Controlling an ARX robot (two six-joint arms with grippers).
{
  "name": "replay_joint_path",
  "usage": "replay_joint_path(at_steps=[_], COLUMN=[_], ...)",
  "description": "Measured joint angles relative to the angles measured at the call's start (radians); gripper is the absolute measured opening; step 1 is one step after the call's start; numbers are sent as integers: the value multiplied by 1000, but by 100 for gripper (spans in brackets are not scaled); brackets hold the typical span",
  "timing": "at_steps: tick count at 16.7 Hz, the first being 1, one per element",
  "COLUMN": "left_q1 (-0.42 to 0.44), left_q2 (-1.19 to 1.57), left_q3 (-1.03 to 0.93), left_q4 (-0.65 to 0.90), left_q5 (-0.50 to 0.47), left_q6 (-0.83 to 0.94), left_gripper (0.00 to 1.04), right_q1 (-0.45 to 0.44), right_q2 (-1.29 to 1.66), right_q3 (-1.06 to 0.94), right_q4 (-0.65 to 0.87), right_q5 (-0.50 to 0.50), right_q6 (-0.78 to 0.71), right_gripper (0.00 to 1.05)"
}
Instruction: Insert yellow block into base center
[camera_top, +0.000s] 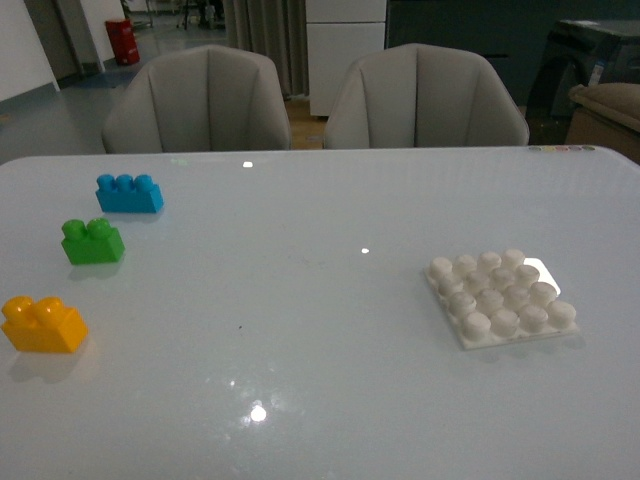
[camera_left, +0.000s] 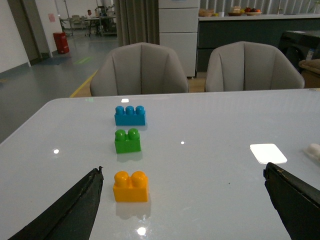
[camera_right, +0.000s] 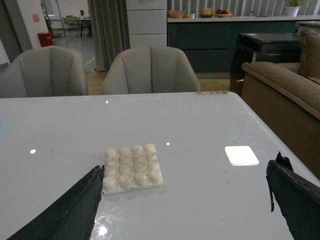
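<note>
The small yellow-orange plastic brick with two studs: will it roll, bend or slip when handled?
The yellow-orange plastic brick looks stiff and probably light. Boxy and flat on the glossy white table, it should not roll but may slide. Smooth sides may slip in a loose grip.

The small two-stud plastic brick (camera_top: 44, 325) is yellow-orange; the square plastic plate (camera_top: 500, 298) is white with a four-by-four stud grid; the glossy worktop (camera_top: 300, 300) is pale grey.
</note>
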Motion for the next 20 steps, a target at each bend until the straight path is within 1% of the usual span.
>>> replay_joint_path(at_steps=[20], left_q1=[0], left_q2=[0], left_q3=[0], left_q4=[0], left_q5=[0], left_q6=[0], left_gripper=[98], right_q1=[0], right_q2=[0], right_q3=[0], right_q4=[0], right_q5=[0], right_q6=[0], right_gripper=[98])
